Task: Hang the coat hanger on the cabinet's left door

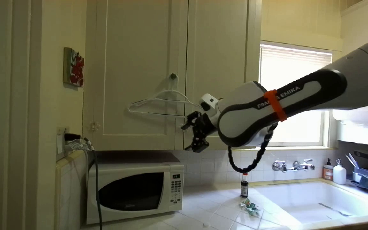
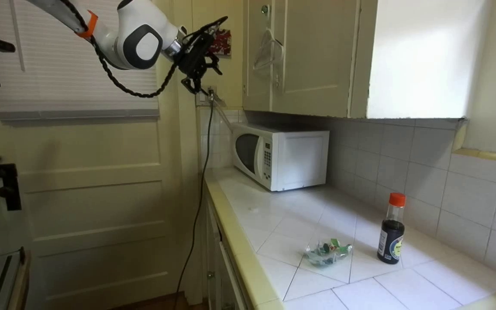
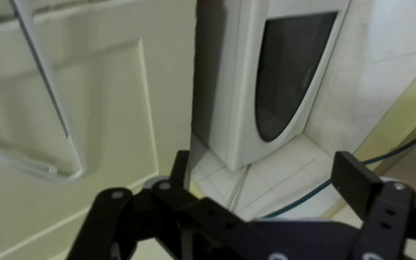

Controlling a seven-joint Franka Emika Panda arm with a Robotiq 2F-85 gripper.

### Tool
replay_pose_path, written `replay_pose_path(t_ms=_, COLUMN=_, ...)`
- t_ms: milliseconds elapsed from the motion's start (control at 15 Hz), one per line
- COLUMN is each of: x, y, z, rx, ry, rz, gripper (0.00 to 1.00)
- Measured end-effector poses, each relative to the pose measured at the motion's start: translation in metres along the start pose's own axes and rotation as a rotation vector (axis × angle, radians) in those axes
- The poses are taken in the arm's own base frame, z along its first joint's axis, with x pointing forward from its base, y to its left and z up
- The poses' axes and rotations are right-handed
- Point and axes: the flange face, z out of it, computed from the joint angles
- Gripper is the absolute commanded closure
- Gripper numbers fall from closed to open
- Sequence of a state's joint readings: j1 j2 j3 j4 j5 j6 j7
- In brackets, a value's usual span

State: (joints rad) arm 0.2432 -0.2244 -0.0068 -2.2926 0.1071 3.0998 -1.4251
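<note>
The coat hanger [image 1: 171, 90] is pale and hangs by its hook from the dark round knob [image 1: 172, 76] of the cabinet's left door [image 1: 136, 57]. Its right end is hidden behind my wrist in that exterior view. It also shows in an exterior view [image 2: 269, 64], against the left door [image 2: 257, 92], and at the left of the wrist view [image 3: 63, 112]. My gripper [image 1: 185, 138] is open and empty, near the hanger's lower right. In an exterior view my gripper [image 2: 207, 82] stands out from the cabinet, apart from the hanger. In the wrist view nothing is between the fingers [image 3: 262, 159].
A white microwave [image 1: 134, 191] stands on the counter below the cabinet. A dark cord [image 1: 98, 195] hangs from the wall outlet at the left. A sauce bottle [image 2: 391, 237] and a plastic wrapper [image 2: 327, 253] lie farther along the counter, before the sink [image 1: 318, 195].
</note>
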Motion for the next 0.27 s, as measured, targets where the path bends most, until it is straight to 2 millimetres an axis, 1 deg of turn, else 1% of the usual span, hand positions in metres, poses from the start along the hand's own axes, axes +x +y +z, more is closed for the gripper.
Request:
replay_pose_path(t_ms=133, x=-0.053, y=-0.016, z=-0.005, rx=0.060, ry=-0.100, rz=0.023, gripper=0.00)
replay_pose_path(t_ms=200, x=-0.076, y=-0.023, z=-0.008, rx=0.103, ry=-0.146, rz=0.029, gripper=0.00)
replay_pose_path(t_ms=267, x=-0.091, y=-0.029, z=-0.011, rx=0.156, ry=-0.180, rz=0.028, gripper=0.00)
